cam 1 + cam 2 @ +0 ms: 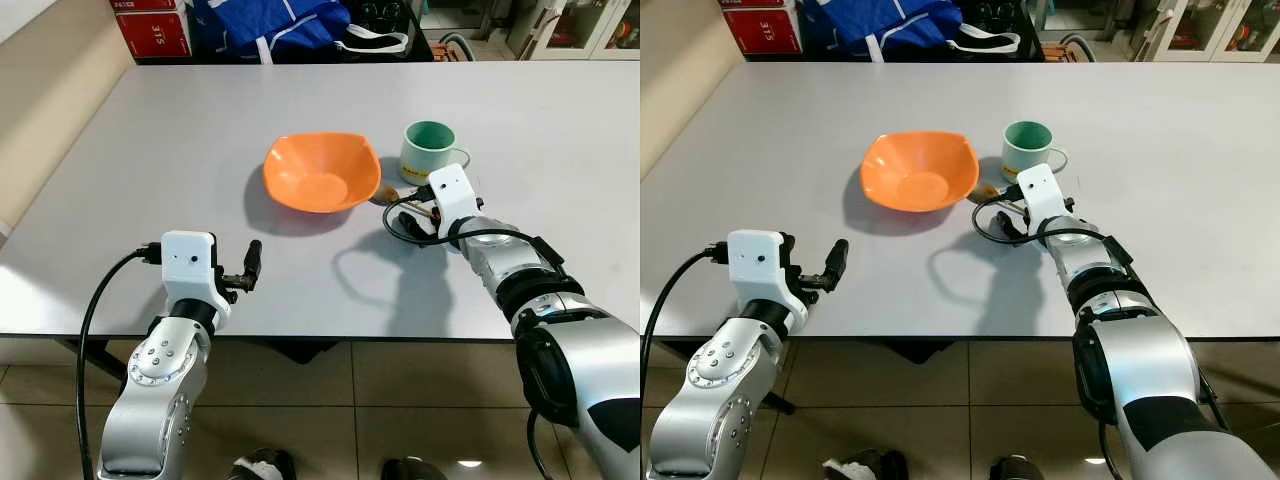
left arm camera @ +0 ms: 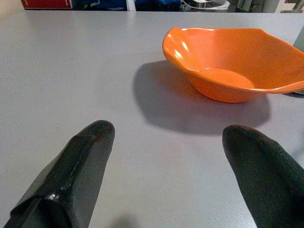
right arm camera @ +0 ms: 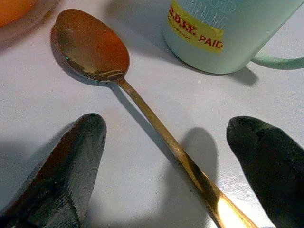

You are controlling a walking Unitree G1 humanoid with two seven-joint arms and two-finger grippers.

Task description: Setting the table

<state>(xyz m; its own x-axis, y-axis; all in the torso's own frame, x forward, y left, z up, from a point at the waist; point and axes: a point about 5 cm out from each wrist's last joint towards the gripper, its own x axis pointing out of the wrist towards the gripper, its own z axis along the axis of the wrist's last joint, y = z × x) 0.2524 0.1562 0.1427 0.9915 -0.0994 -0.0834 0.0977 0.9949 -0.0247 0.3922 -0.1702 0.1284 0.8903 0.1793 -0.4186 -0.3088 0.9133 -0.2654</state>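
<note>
- We find the right gripper (image 3: 166, 166) low over the table (image 1: 150, 150), just on the near side of the cup, with its two black fingers (image 3: 71, 161) spread wide and holding nothing; the handle of the spoon runs between them.
- The spoon (image 3: 95, 47) lies flat on the table, its bowl in the gap between the cup (image 1: 430, 150) and the orange bowl (image 1: 320, 170), its handle reaching back from the cup toward our arm.
- The cup stands upright just beside the spoon's bowl, with its own handle on the side away from the orange bowl; the orange bowl sits just beside the cup on the left.
- The left gripper (image 1: 250, 268) hovers near the table's front edge, well apart from the cup, its fingers (image 2: 76, 175) parted and empty, pointed toward the orange bowl.
- We judge the step in hand to be grasping the spoon or letting it go; the pictures do not settle which.
- If a grasp is meant, we advise:
  - lowering until both fingertips straddle the handle close to the tabletop, as the handle is thin and flat;
  - closing squarely across the handle, at a point back from the cup;
  - keeping the far finger clear of the cup's wall, so the cup is not nudged;
  - lifting straight up before any sideways travel.
</note>
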